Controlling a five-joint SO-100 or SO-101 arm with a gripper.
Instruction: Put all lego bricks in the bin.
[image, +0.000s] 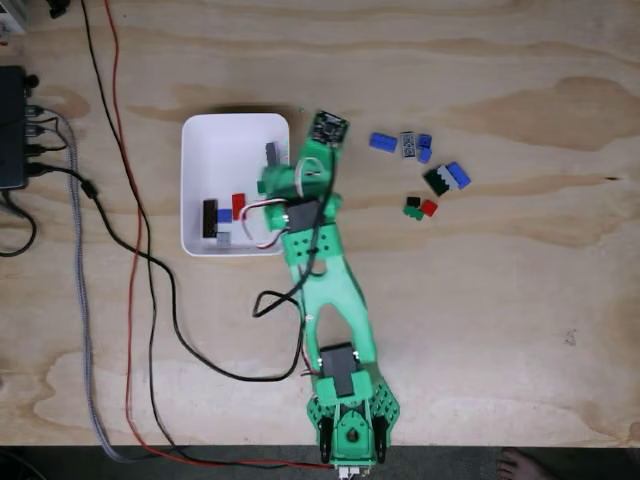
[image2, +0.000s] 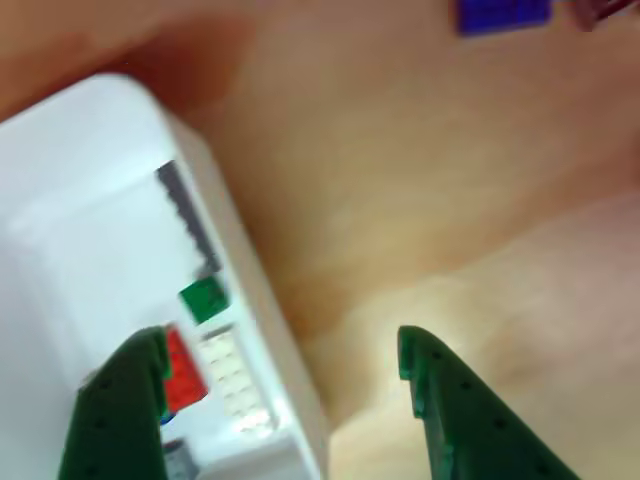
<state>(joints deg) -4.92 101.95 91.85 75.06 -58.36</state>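
gripper (image2: 285, 375) half open, empty, above the bin's (image: 200, 135) right wall | some lego bricks (image: 222, 215) in bin; rest (image: 425, 170) loose toward table's right edge | light, stiff, slick: pinch across flat sides

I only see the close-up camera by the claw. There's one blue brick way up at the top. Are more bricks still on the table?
Observer: Yes. The fixed view shows about seven lego bricks clustered on the table, right of the arm.
Operator: What colours are they?
Observer: Three blue ones, a red one, a green one, a grey-white one and a dark one.
Operator: How many are in the bin?
Observer: About seven lie in the bin, among them a long black one by its left wall.
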